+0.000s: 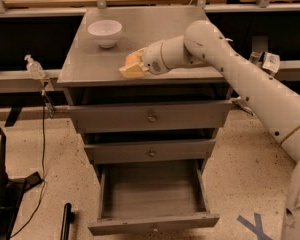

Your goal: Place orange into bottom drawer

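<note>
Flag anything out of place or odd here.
Nothing stands out. The bottom drawer is open and empty; the bowl sits upright; the gripper is at the orange near the front edge of the cabinet top.

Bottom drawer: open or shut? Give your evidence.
Open: the bottom drawer is pulled out, inside showing. The gripper is over the cabinet top.
</note>
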Available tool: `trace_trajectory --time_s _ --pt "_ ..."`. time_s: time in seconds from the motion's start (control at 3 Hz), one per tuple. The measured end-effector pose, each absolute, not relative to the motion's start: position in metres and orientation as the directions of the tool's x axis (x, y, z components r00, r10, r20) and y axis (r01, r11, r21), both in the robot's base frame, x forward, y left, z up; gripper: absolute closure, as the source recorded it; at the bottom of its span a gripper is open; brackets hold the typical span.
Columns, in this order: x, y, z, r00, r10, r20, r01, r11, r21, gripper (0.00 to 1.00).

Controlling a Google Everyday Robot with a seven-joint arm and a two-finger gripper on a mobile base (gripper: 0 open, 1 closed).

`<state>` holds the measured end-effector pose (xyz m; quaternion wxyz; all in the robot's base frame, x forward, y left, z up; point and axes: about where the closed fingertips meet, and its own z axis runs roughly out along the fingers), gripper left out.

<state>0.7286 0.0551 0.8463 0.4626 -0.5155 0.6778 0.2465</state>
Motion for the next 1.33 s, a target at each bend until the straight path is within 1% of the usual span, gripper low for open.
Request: trace_trajectory --time_s 0.33,0.67,1.0,1.33 --pt "0.699 0.07 0.885 0.117 -0.406 -0.906 -0.942 0.243 -0.231 1.0" --pt "0.672 0.069 0.903 0.187 -0.384 -0.904 -0.932 0.223 -0.287 1.0" --pt "0.654 0.082 0.877 0.168 -0.402 -0.9 -0.949 0.183 -0.258 1.0" --pt "0.657 0.081 0.881 0.171 -0.398 -0.901 -0.947 0.187 -0.262 1.0"
